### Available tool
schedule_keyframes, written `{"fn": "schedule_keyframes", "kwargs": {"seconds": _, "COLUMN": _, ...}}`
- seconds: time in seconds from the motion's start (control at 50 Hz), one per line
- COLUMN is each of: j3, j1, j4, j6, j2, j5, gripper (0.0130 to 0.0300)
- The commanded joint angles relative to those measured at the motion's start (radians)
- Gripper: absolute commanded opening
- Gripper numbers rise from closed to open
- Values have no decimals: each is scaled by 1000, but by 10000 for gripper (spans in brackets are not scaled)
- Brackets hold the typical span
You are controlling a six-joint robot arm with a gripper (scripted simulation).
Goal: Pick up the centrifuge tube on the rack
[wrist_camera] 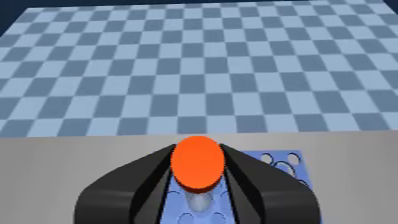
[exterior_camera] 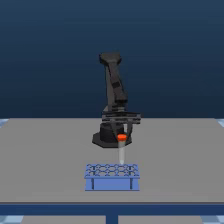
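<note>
The centrifuge tube (exterior_camera: 121,147) hangs upright above the light-blue rack (exterior_camera: 111,176), its orange-red cap held between the fingers of my gripper (exterior_camera: 122,135). Its pale tapered tip ends just above the rack's top grid, clear of the holes. In the wrist view the orange cap (wrist_camera: 197,162) sits clamped between the two black fingers (wrist_camera: 133,182), with the rack's blue holed top (wrist_camera: 280,167) below and behind it. The gripper is shut on the tube.
The rack stands near the front edge of the grey table (exterior_camera: 45,160), and the arm's black base (exterior_camera: 105,139) sits behind it at the table's middle. A blue checkered floor (wrist_camera: 195,70) lies beyond the table's edge.
</note>
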Motion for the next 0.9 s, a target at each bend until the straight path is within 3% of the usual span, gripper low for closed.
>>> {"fn": "schedule_keyframes", "kwargs": {"seconds": 0.02, "j3": -7, "j1": 0, "j4": 70, "j6": -93, "j2": -5, "j5": -8, "gripper": 130}}
{"fn": "schedule_keyframes", "kwargs": {"seconds": 0.38, "j3": -41, "j1": 0, "j4": 318, "j6": -345, "j2": -29, "j5": -42, "gripper": 130}}
{"fn": "schedule_keyframes", "kwargs": {"seconds": 0.9, "j3": -68, "j1": 0, "j4": 453, "j6": -484, "j2": -44, "j5": -73, "gripper": 130}}
